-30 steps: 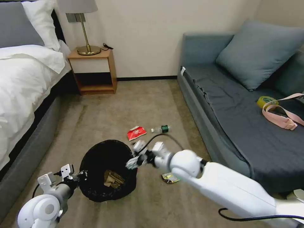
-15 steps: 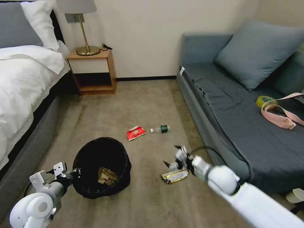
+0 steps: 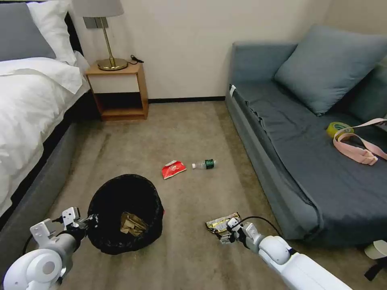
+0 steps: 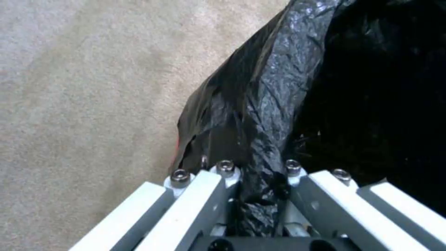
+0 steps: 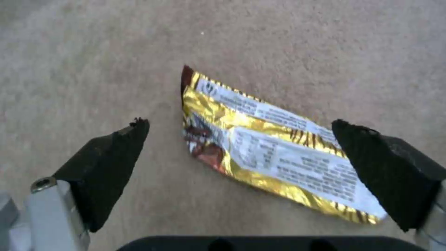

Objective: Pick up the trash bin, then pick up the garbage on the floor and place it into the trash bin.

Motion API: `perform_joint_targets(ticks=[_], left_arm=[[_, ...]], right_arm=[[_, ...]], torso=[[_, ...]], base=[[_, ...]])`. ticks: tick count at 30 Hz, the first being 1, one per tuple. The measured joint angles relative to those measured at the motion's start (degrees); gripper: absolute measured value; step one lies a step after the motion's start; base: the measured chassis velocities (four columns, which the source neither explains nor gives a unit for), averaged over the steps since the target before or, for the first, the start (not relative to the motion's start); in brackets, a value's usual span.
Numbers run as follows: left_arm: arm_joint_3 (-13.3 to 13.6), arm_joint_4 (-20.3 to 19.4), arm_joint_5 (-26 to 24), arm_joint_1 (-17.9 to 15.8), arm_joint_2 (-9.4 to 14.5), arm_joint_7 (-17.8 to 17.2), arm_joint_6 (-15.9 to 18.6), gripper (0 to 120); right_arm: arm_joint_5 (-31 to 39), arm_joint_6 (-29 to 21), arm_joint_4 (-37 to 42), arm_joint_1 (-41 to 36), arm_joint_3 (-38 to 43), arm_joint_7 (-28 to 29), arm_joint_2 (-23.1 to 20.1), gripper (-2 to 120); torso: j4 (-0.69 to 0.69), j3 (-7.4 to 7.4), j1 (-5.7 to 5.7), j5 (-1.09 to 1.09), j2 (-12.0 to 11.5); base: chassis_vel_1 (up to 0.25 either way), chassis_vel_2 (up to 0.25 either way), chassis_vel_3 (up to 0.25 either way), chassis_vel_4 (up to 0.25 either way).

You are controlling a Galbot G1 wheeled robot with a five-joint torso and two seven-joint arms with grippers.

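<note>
Right pincer (image 5: 241,139) astride wrapper (image 5: 278,153)

Place: I'm in a bedroom.
Bed (image 3: 28,100): white bedding, pillows, on my left.
Nightstand (image 3: 118,90): wooden, brass lamp (image 3: 105,36) on top.
Sofa (image 3: 314,133): grey-blue, cushioned, on my right.
Floor (image 3: 181,129): beige carpet.

- One round trash bin (image 3: 121,213) lined with a crinkly black plastic bag.
- One piece of crumpled brown paper (image 3: 132,224) inside it.
- Three litter pieces on the carpet: one red-and-white snack packet (image 3: 173,169), one small clear bottle with a green label (image 3: 205,164), one shiny gold-and-silver wrapper (image 3: 219,222).
- Two white end effectors: left (image 3: 82,221), right (image 3: 226,233).
</note>
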Motion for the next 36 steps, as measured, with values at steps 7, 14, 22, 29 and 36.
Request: perform_joint_targets(ticks=[7, 14, 22, 29, 36], left_arm=[[0.3, 0.7, 0.1, -0.1, 0.3, 0.5, -0.2, 2], [0.7, 1.4, 0.5, -0.3, 0.8, 0.8, -0.4, 2], [0.7, 2.1, 0.4, -0.9, 2.0, 1.1, -0.6, 2], [0.5, 2.7, 0.3, -1.0, 2.2, 1.9, -0.9, 2], [0.5, 3.1, 0.5, -1.2, 2.2, 2.5, -1.2, 2]], right_arm=[[4.5, -0.4, -3.2, 0.6, 0.2, 0.1, 2.6, 100], [3.5, 1.0, -7.9, 0.8, 1.5, 0.1, 6.9, 100], [-0.2, 3.0, -13.5, 3.1, 1.1, 0.1, 10.8, 100], [-4.3, 5.0, -18.5, 4.4, 1.3, 0.2, 13.6, 100], [-4.6, 5.2, -19.6, 4.6, 2.0, 0.4, 13.7, 100]], torso=[[-0.01, 0.0, 0.0, -0.01, 0.0], [-0.01, 0.0, 0.0, 0.0, 0.0], [-0.01, 0.0, 0.0, -0.01, 0.0], [-0.01, 0.0, 0.0, 0.0, 0.0], [0.0, 0.0, 0.0, 0.01, 0.0]], base=[[0.0, 0.0, 0.0, 0.0], [0.0, 0.0, 0.0, 0.0], [0.0, 0.0, 0.0, 0.0], [0.0, 0.0, 0.0, 0.0], [0.0, 0.0, 0.0, 0.0]])
